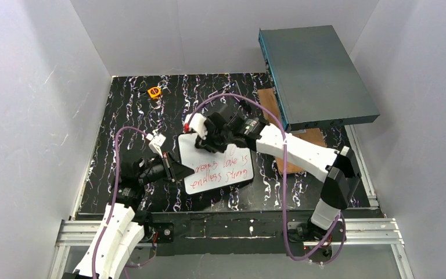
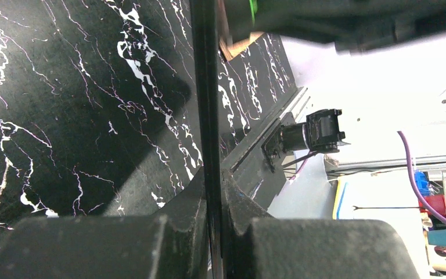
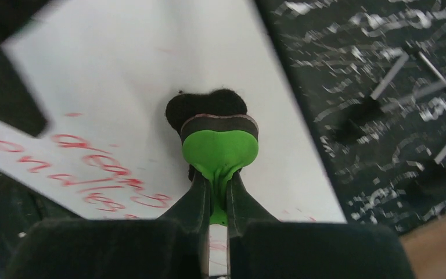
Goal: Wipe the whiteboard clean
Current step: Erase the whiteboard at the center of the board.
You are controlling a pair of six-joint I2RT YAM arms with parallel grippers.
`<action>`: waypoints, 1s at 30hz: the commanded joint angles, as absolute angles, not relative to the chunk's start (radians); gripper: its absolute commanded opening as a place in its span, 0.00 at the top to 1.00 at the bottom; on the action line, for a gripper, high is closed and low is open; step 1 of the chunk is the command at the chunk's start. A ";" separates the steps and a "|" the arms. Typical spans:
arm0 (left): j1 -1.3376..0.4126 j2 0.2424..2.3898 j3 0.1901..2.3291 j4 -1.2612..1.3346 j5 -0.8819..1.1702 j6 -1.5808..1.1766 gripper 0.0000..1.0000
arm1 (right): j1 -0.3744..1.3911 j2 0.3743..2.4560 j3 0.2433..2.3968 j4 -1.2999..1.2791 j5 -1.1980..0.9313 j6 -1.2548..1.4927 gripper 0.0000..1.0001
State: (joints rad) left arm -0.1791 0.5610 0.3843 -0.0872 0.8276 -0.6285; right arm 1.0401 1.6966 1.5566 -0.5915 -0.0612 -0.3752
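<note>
Overhead, a black tabletop (image 1: 128, 116) veined with white sits between pale walls. Toward the back left lies a small orange object (image 1: 154, 92), well apart from everything else.

The left arm comes in from the near left corner. The left gripper (image 1: 176, 170) has its jaws clamped together on the left edge of the whiteboard (image 1: 226, 177). In the left wrist view that edge shows as a thin black strip (image 2: 205, 104) running up from between the closed fingers (image 2: 180, 203).

The whiteboard sits near the middle of the table, a little toward the near edge. Red handwriting (image 1: 220, 168) crosses its lower half, and the upper part is plain white.

The right arm reaches in from the near right and across the board. The right gripper (image 1: 200, 139) hangs over the board's upper left corner. In the right wrist view its jaws are squeezed onto a green eraser (image 3: 219, 145), whose black felt face appears to rest on the white surface (image 3: 151, 64) just above the red writing. Behind the board's back edge are thin rods (image 3: 383, 93) with black tips.

Farther right, a brown wooden board (image 1: 293, 163) lies flat on the table. A large grey-teal box (image 1: 316, 75) stands over its far end, at the back right.
</note>
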 commanded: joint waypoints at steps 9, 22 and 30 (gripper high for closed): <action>-0.191 0.543 0.425 0.030 0.941 -0.628 1.00 | 1.080 1.624 1.409 -0.569 -0.138 -0.416 0.99; -0.197 0.537 0.423 0.029 0.939 -0.629 1.00 | 0.960 1.682 1.521 -0.555 0.071 -0.356 0.99; -0.198 0.537 0.423 0.031 0.941 -0.632 1.00 | 1.157 1.651 1.478 -0.600 -0.083 -0.399 0.99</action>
State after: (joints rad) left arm -0.1902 0.5663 0.3843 -0.1287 0.8291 -0.6392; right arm 1.0439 1.6485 1.4101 -0.5808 -0.0044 -0.3874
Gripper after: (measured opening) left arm 0.044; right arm 0.087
